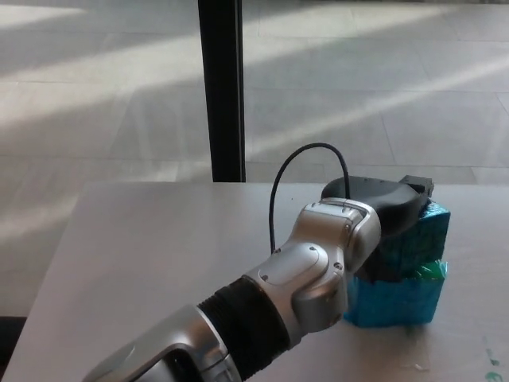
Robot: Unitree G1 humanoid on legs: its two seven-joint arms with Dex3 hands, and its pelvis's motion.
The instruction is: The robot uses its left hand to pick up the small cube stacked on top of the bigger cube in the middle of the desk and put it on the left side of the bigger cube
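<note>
The bigger cube (395,301), wrapped in blue-green tape, stands on the white desk (151,247) at the right of the middle. The small cube (428,228), in the same tape, sits on top of it. My left arm reaches in from the lower left, its silver wrist (330,247) close against the cubes' left side. My black left hand (380,201) lies over the top and left face of the small cube and hides most of it. Its grip on the cube is hidden from me. The small cube still rests on the bigger one.
A black pillar (219,87) rises behind the desk's far edge, with sunlit floor beyond. A black cable (302,159) loops up from the wrist. Small green flecks (493,368) lie near the desk's right front corner.
</note>
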